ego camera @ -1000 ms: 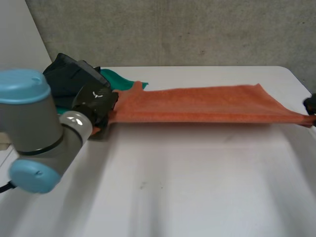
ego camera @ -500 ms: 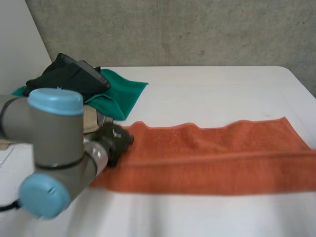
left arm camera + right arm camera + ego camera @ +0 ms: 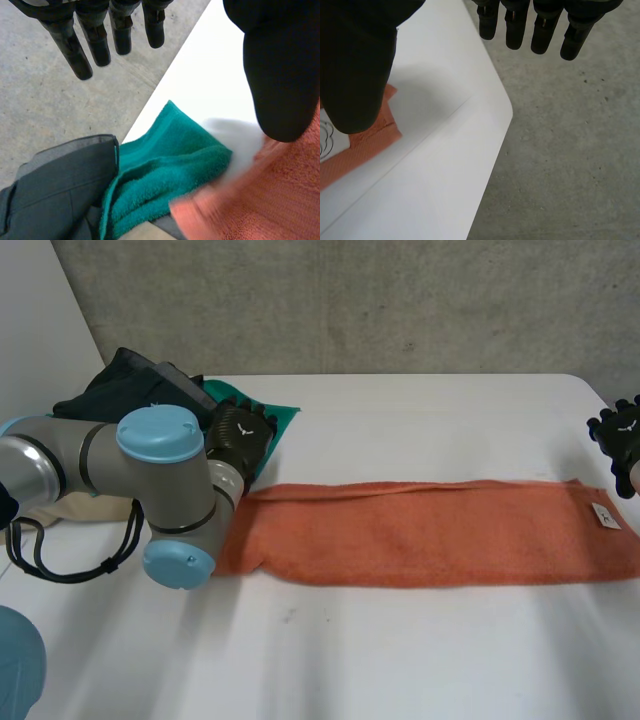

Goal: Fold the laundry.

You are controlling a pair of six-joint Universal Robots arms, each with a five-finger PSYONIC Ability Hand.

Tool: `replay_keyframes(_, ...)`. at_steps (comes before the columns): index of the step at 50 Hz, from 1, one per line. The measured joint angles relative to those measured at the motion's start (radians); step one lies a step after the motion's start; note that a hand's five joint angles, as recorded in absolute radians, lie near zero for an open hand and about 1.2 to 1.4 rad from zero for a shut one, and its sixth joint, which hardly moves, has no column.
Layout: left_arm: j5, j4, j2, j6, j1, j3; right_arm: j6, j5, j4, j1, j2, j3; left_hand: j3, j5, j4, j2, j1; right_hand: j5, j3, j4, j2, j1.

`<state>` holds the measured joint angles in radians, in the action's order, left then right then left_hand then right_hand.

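Orange towel [image 3: 420,532] lies flat in a long strip on the white table [image 3: 400,650]. Left hand [image 3: 240,437] is spread and empty at its left end, by the green towel [image 3: 165,170]. Right hand [image 3: 620,437] is spread and empty at its right end.

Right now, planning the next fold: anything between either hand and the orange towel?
Nothing visible. Left hand open by the orange towel's left end, right hand open by its right; green towel lies behind.
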<state>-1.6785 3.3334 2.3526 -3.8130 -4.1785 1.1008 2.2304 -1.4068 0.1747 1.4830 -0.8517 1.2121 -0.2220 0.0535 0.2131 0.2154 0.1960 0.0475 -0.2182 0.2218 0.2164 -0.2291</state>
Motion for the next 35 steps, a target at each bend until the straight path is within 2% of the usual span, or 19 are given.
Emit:
replay_keyframes(8,-0.011,0.013,-0.103,0.031,0.024,0.086,0.114,0.007,-0.060,-0.012,-0.088,0.058,0.008,-0.005,-0.010,-0.009,0.000,0.000,0.003,-0.006,-0.001,0.000)
replay_keyframes(15,-0.009,0.013,-0.224,0.056,0.033,0.233,0.115,0.126,-0.223,-0.092,-0.180,0.186,0.008,-0.005,-0.010,-0.009,0.000,0.002,0.000,-0.004,0.001,-0.001)
replay_keyframes(16,-0.009,0.014,-0.243,0.061,0.033,0.267,0.103,0.163,-0.251,-0.122,-0.193,0.218,0.008,-0.005,-0.010,-0.009,0.000,0.010,-0.008,0.007,0.004,-0.004)
replay_keyframes(20,-0.006,0.018,-0.269,0.076,0.033,0.333,0.060,0.236,-0.282,-0.197,-0.208,0.291,0.008,-0.005,-0.010,-0.009,0.000,0.090,-0.091,0.083,0.090,-0.067)
replay_keyframes(25,-0.005,0.028,-0.274,0.092,0.032,0.369,0.015,0.269,-0.255,-0.251,-0.203,0.343,0.008,-0.005,-0.010,-0.009,0.000,0.166,-0.163,0.156,0.141,-0.149)
replay_keyframes(27,-0.004,0.031,-0.273,0.098,0.031,0.374,0.005,0.270,-0.229,-0.262,-0.193,0.354,0.008,-0.005,-0.010,-0.009,0.000,0.332,-0.347,0.326,0.337,-0.334)
replay_keyframes(29,-0.004,0.033,-0.272,0.102,0.030,0.375,-0.001,0.269,-0.196,-0.273,-0.176,0.359,0.008,-0.005,-0.010,-0.009,0.000,0.669,-0.678,0.671,0.683,-0.694)
replay_keyframes(31,-0.004,0.035,-0.272,0.105,0.030,0.374,-0.001,0.264,-0.167,-0.283,-0.161,0.357,0.008,-0.005,-0.010,-0.009,0.000,0.880,-0.899,0.895,0.914,-0.870)
replay_keyframes(35,-0.004,0.038,-0.281,0.107,0.030,0.372,0.001,0.250,-0.126,-0.309,-0.135,0.336,0.008,-0.005,-0.010,-0.009,0.000,0.924,-0.967,0.971,0.960,-0.871)
